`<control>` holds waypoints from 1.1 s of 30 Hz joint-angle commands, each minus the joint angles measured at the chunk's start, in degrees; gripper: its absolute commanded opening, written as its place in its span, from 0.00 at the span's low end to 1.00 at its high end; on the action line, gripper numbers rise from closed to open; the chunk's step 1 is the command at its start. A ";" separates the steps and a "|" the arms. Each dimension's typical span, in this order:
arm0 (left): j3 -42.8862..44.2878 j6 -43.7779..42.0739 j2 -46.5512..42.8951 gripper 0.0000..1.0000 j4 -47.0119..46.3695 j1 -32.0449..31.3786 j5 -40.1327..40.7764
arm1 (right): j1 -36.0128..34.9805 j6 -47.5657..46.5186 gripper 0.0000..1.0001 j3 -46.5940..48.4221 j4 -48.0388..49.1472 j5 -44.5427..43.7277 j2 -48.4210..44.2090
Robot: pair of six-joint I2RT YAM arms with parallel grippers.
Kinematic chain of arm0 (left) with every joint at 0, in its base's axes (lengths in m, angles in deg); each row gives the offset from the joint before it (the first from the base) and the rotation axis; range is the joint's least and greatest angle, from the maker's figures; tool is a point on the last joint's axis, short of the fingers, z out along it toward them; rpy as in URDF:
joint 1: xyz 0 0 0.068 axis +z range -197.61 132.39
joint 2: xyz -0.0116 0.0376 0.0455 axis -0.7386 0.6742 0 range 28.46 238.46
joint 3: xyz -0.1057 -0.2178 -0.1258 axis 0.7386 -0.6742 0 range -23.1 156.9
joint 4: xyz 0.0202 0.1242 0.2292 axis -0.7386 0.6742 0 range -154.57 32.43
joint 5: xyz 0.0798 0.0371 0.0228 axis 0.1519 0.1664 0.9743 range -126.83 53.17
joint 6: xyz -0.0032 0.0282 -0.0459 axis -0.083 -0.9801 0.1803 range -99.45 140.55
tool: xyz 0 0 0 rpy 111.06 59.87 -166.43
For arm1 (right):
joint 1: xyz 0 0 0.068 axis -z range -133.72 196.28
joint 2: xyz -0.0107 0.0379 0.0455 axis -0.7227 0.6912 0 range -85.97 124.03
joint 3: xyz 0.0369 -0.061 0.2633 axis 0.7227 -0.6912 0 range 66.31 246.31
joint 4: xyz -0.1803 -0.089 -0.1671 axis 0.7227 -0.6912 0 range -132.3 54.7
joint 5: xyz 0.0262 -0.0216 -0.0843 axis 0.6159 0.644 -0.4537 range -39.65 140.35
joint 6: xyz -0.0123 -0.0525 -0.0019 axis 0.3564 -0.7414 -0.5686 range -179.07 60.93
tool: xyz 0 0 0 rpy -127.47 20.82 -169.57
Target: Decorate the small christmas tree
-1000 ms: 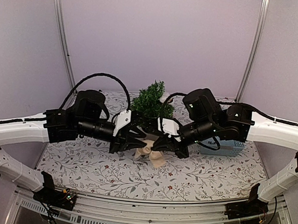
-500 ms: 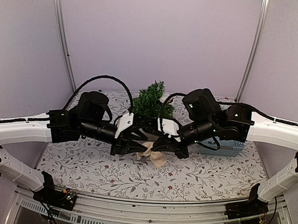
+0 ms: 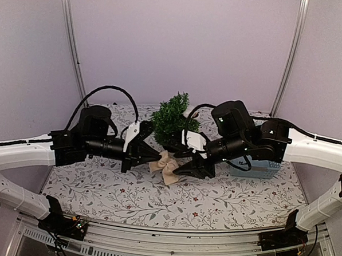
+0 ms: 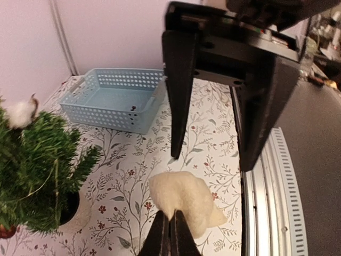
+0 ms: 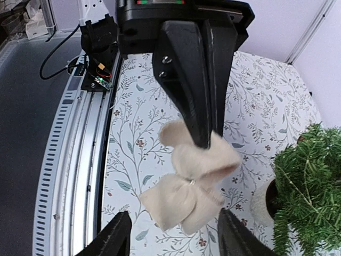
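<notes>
A cream fabric bow point(image 3: 167, 165) hangs well above the floral table, in front of the small christmas tree point(image 3: 173, 116). My left gripper point(image 3: 157, 157) is shut on one of its upper loops. In the left wrist view the closed fingertips point(image 4: 170, 216) pinch the bow point(image 4: 184, 200). My right gripper point(image 3: 179, 166) stands open beside the bow. In the right wrist view its fingers point(image 5: 173, 213) straddle the bow point(image 5: 194, 181) without touching it. The left fingers point(image 5: 200, 80) come onto the bow from the side. The tree point(image 5: 309, 181) stands in the middle, with a white cotton ball point(image 4: 21, 112) on it.
A light blue plastic basket point(image 4: 114, 104) sits on the table at the right point(image 3: 255, 167), behind the right arm. The tree's white pot point(image 5: 261, 205) is close to the bow. A metal rail point(image 5: 69, 160) runs along the table's near edge.
The bow has passed from the right gripper to the left. The left jaws closed on it and drew back to the left. The right jaws opened.
</notes>
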 commanded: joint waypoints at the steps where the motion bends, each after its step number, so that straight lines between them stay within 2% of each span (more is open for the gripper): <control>1: -4.69 8.35 -3.06 0.00 -12.93 7.31 -3.30 | 4.57 4.99 0.65 -3.11 5.44 -1.09 -5.20; 5: -5.50 13.53 -2.14 0.00 -19.08 12.40 -3.66 | 10.75 10.58 0.71 -6.58 11.78 -0.60 -9.14; 10: -5.51 19.37 -1.23 0.00 -27.59 15.82 -4.44 | 18.64 20.43 0.72 -10.03 19.63 3.16 -10.10; 15: -4.03 23.93 2.62 0.00 -34.29 16.74 -3.55 | 19.32 24.76 0.79 -10.29 25.15 5.92 -7.90; 22: -1.00 29.04 9.97 0.00 -43.24 16.74 -5.62 | 19.80 29.05 0.81 -4.71 26.92 3.69 -0.63; 28: 3.26 29.87 14.34 0.00 -45.21 16.65 -6.30 | 20.47 31.73 0.87 -3.00 30.91 8.36 3.32; 33: 3.74 30.61 16.20 0.00 -46.98 16.65 -7.26 | 20.51 32.50 0.85 -1.78 32.40 10.68 5.49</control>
